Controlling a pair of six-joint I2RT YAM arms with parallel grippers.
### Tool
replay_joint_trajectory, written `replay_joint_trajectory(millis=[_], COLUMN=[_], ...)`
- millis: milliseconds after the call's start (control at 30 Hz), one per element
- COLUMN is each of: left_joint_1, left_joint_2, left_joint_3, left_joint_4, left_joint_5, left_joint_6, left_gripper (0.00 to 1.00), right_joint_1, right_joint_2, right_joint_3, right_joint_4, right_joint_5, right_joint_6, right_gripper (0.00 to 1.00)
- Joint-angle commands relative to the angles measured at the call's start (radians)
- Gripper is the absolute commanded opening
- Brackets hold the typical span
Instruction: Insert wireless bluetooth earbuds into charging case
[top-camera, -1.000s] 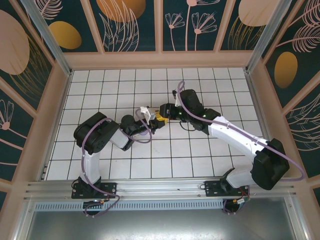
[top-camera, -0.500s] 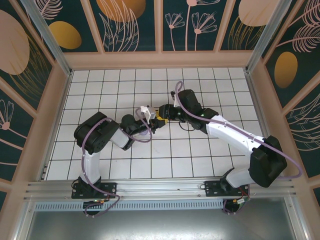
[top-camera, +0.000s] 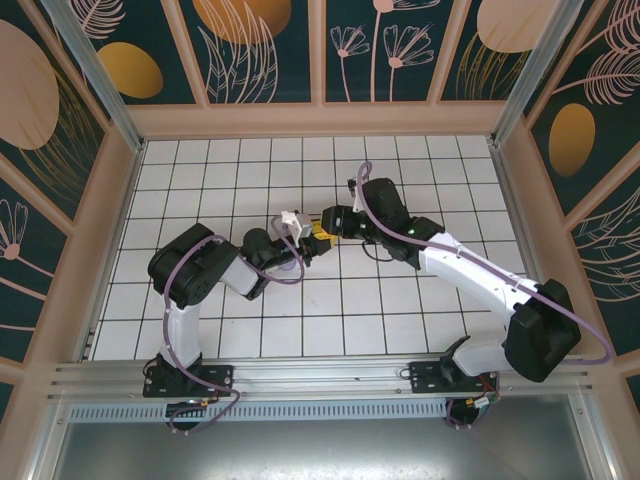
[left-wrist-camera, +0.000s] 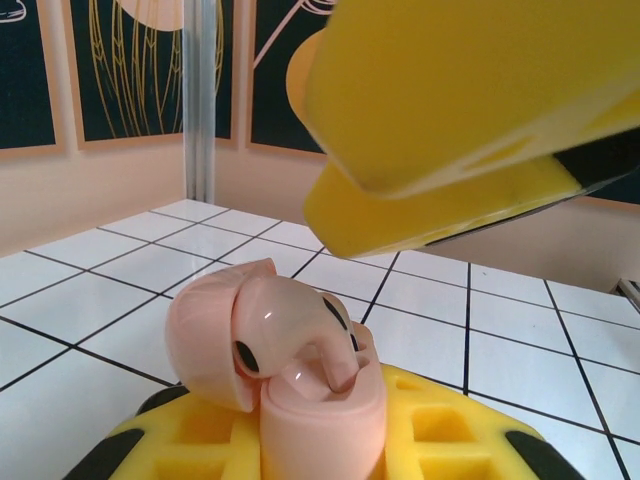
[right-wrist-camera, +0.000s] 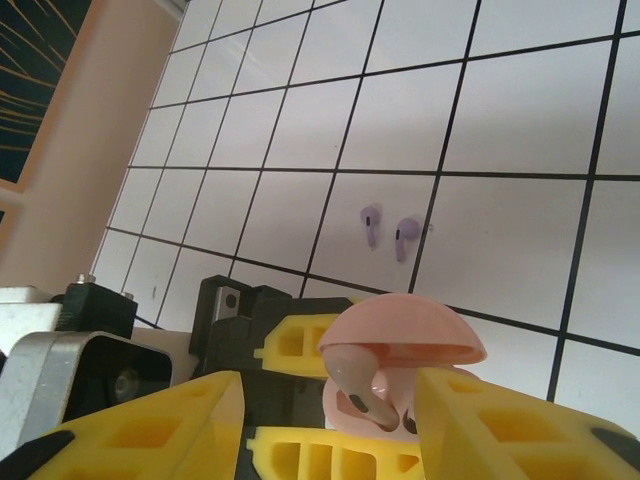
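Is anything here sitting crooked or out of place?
Yes. One pink earbud leans crooked in the open case, with its head well above the base, so it looks not fully seated. Two lilac earbuds lie loose on the table.

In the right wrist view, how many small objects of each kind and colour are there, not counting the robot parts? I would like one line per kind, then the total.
lilac earbuds: 2
pale pink earbuds: 2
pink charging case: 1
Total: 5
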Motion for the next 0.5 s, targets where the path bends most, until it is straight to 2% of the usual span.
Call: replay_joint_trajectory(millis=[0,467], left_joint_1=[-0.004,-0.005], left_joint_2=[0.005,0.000], left_joint_3=[0.018,0.028], left_joint_4=[0.228,0.215], left_joint_5=[0.022,0.025], left_joint_6=[-0.020,-0.025], left_gripper=[0.00,0.00], right_joint_1=[-0.006,-0.005], right_joint_2=[0.017,0.068], right_joint_3=[0.049,0.090], right_joint_4=[-0.011,-0.003], right_joint_5=[0.001,-0.054], right_joint_6=[-0.029,-0.042], right_gripper=[0.48,0.43])
